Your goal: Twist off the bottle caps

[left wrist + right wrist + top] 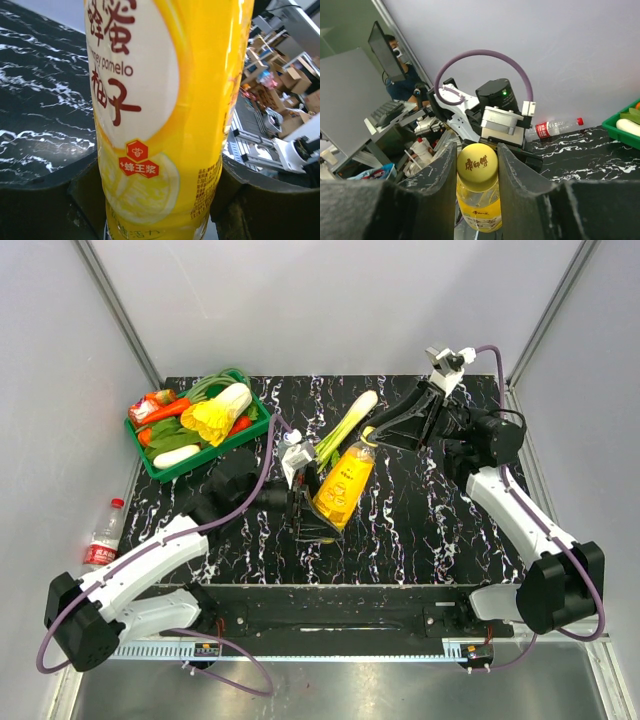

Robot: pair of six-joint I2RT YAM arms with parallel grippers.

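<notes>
My left hand [316, 524] pinches the juice bottle [343, 485] low on its body, tilted above the desk [430, 530]. My right hand [478, 150] pinches its yellow cap [478, 169]. It looks empty, so light, and the thin walls will dent, so I'd squeeze the cap hard and the body gently.

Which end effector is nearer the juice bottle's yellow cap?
Right. The right end effector closes around the yellow cap; the left end effector grips the juice bottle lower down, near its base.
</notes>
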